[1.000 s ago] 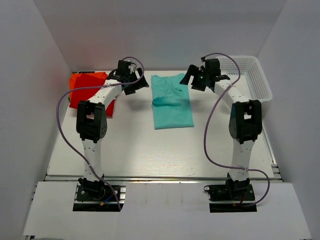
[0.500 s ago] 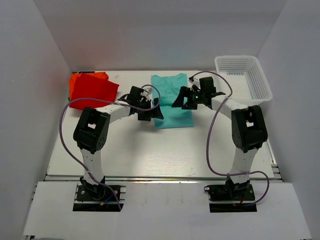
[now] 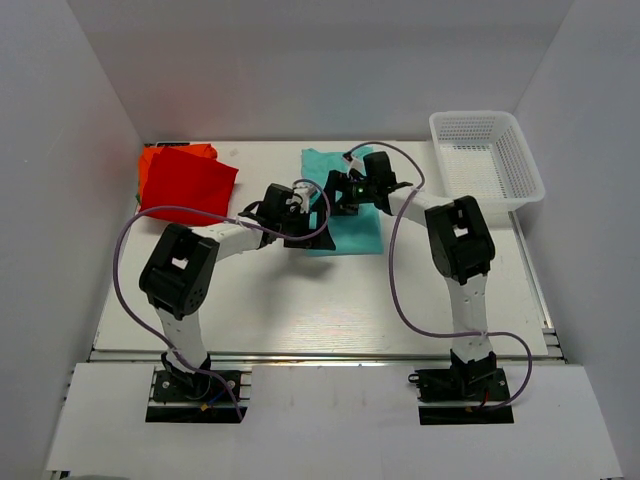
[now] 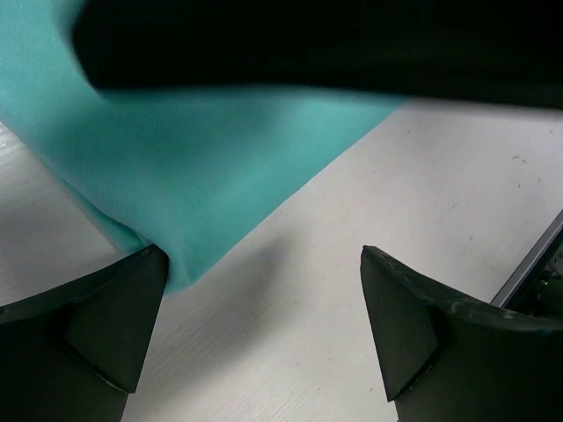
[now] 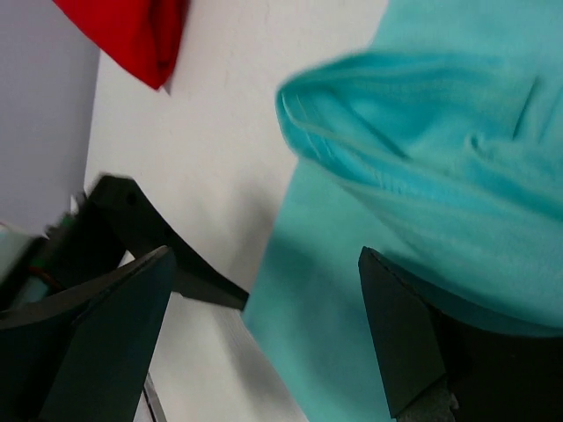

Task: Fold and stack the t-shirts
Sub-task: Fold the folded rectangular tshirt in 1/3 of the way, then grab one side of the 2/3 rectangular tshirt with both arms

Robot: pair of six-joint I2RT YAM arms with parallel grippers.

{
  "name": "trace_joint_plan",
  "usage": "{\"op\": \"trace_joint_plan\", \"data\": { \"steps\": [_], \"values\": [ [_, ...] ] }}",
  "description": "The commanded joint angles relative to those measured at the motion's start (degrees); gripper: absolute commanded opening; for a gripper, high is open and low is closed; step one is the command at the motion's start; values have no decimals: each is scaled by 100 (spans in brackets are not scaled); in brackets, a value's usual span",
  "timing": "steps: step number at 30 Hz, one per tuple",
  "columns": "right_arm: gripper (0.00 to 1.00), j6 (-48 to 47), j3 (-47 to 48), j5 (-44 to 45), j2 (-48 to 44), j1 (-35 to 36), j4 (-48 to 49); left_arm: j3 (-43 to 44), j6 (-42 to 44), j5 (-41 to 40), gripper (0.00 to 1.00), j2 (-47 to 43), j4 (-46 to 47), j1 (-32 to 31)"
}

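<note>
Jaws on both arms stand spread wide, and neither closes on anything. The left gripper (image 4: 262, 255) sits low over the white tabletop (image 4: 413, 176). A corner of the soft teal cloth t-shirt (image 4: 202, 167) lies ahead of it, and the edge of that corner is touching or just beside the inner face of its left finger. The rest of the gap between its fingers shows bare table. A dark blurred shape (image 4: 308, 44) crosses the top of the left wrist view, and what it is cannot be told. The right gripper (image 5: 264, 255) hovers over the same shirt. A rumpled, raised fold of teal cloth lies ahead of it, flatter cloth spreads under its right finger, and bare table shows by its left finger. From above, the two grippers face each other closely at the shirt's left edge. The left one is at the near corner and the right one is further along that edge. The shirt lies on the table as a long rectangle between the arms. The bright red cloth t-shirt (image 3: 187, 183) lies flat well apart from the left gripper, out on its left side. An orange cloth edge (image 3: 150, 157) shows at that shirt's far corner. The white plastic mesh basket (image 3: 520, 165) sits well apart from the right gripper, off to its right.
</note>
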Motion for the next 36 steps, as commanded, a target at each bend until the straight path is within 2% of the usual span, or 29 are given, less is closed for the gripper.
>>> {"op": "trace_joint_plan", "data": {
  "steps": [1, 3, 11, 16, 21, 23, 24, 26, 27, 29, 30, 33, 35, 36],
  "values": [
    [90, 488, 477, 282, 209, -41, 728, 204, 108, 105, 100, 63, -7, -34],
    [90, 647, 574, 371, 342, -76, 816, 204, 108, 53, 100, 64, -8, -86],
    [90, 673, 2164, 854, 1387, -102, 457, 371, 179, -211, 100, 64, -368, -86],
    [90, 665, 2385, 1022, 1344, -173, 720, 257, 231, -457, 100, -155, -649, -86],
    [90, 138, 2289, 951, 635, -199, 580, 133, 284, -834, 100, -471, -868, -34],
    [90, -196, 1956, 1100, 203, -234, 448, 133, 284, -1036, 100, -550, -948, -34],
    [90, -258, 1485, 1127, 80, -234, 404, 81, 232, -1090, 100, -551, -1018, -34],
    [90, -373, 982, 1232, -605, -330, 315, 81, 231, -1177, 100, -604, -1088, 46],
    [90, -294, 83, 1259, -990, -366, 342, 81, 179, -1326, 100, -604, -1141, 46],
    [90, -232, -521, 1347, -1572, -480, 508, 212, 179, -1677, 100, -517, -1378, 46],
    [90, -249, -1420, 1460, -1930, -515, 605, 300, 179, -1679, 100, -464, -1379, 46],
    [90, -372, -2306, 1839, -2540, -612, 291, 467, 179, -1811, 100, -201, -1528, 46],
    [90, -704, -2536, 1935, -2734, -691, -323, 467, 179, -1750, 100, -77, -1528, 46],
    [90, -767, -2572, 2006, -2751, -709, -465, 467, 179, -1749, 96, -77, -1528, 46]
  ]
}}
